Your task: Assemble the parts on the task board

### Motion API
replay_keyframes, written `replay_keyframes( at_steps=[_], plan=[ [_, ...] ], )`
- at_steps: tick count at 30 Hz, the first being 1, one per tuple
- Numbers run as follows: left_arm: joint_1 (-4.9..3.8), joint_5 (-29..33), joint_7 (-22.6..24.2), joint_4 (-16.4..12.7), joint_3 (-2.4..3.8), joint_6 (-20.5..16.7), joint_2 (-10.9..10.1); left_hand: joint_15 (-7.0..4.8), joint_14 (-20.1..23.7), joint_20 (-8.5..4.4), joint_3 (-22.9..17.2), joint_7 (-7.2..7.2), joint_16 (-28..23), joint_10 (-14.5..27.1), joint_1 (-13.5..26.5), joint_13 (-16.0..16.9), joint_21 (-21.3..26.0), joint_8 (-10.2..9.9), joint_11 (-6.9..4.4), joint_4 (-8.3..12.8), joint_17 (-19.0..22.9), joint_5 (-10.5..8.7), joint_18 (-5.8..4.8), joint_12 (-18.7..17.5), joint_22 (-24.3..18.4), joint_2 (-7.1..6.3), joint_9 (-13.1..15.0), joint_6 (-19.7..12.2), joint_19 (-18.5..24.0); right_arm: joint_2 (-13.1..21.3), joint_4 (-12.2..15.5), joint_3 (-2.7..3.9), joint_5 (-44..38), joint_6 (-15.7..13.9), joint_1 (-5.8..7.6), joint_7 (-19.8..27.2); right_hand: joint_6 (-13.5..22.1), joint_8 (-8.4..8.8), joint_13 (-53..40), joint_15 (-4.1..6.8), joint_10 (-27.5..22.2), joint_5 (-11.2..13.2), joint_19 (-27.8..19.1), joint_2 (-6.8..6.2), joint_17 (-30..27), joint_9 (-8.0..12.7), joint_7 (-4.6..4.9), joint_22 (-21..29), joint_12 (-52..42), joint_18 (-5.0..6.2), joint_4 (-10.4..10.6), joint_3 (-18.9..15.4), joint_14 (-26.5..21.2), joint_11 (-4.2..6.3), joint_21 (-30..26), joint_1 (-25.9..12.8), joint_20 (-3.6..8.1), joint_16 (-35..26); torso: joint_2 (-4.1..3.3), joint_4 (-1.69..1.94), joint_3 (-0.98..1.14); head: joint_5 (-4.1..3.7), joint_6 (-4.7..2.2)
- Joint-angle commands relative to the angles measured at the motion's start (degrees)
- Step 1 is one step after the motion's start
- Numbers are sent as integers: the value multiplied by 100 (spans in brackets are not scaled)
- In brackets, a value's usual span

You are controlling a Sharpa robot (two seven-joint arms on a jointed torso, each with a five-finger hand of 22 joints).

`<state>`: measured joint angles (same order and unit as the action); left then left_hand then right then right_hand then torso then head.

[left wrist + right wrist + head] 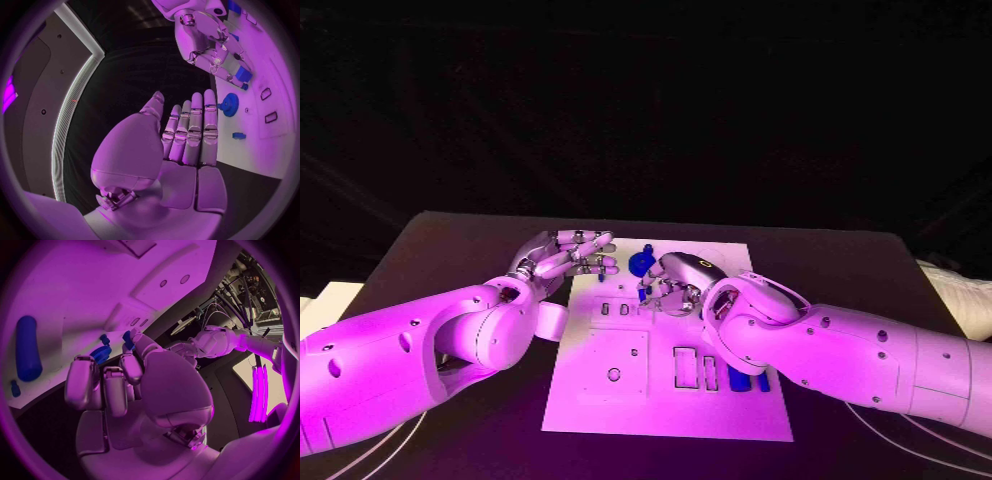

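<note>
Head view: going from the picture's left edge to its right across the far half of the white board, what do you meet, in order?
The left silver hand, fingers spread and holding nothing → the round blue gear part on the white task board → the right silver hand, pinching a small blue part.

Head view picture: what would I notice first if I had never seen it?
Probably the two big white arms meeting over the white task board in the middle of the black table. The right hand pinches a small blue part over the board, beside a blue gear. The left hand is flat and holds nothing, at the board's far left corner.
</note>
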<state>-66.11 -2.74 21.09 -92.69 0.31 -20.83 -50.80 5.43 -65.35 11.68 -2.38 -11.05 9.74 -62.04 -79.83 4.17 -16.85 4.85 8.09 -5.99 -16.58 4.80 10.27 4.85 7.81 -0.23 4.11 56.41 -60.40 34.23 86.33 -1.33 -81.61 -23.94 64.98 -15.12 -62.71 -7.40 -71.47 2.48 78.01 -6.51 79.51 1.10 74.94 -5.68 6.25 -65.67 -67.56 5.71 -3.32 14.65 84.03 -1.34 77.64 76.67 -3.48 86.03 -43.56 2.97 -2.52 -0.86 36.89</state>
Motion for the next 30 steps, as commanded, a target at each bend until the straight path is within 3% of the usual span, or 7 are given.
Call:
replay_keyframes(
  at_steps=[1,25,30],
  plan=[
    [-2,105,19,-5,3,63,15,10,-39,-11,0,3,-26,-27,-6,-5,16,-36,24,25,-9,-8,14,-39,-8,42,-8,19,-42,-62,-30,-4,-270,149,-36,-194,-25,-30,-6,37,-10,30,-13,12,850,-96,-14,8,20,-95,3,36,454,10,0,-36,29,-32,-3,-2,5,3,13],
    [-2,112,-14,9,3,69,22,9,-38,-11,-2,4,-29,-32,-6,-5,18,-36,23,28,-13,-7,14,-40,-9,44,-7,23,-41,-253,-157,-19,-283,342,-153,-296,8,5,6,23,-22,35,-29,-31,826,-93,4,46,45,-88,20,47,450,-7,-24,-134,17,-50,3,-7,7,15,75],
    [-2,112,-22,8,3,69,21,9,-37,-11,-4,5,-34,-37,-5,-4,20,-37,21,33,-17,-6,14,-41,-10,48,-6,28,-41,-257,-158,-20,-296,415,-156,-329,57,48,35,9,-52,31,-49,-101,804,-84,26,91,92,-80,29,40,445,-24,-51,-215,5,-67,2,-8,9,15,78]
  ],
)
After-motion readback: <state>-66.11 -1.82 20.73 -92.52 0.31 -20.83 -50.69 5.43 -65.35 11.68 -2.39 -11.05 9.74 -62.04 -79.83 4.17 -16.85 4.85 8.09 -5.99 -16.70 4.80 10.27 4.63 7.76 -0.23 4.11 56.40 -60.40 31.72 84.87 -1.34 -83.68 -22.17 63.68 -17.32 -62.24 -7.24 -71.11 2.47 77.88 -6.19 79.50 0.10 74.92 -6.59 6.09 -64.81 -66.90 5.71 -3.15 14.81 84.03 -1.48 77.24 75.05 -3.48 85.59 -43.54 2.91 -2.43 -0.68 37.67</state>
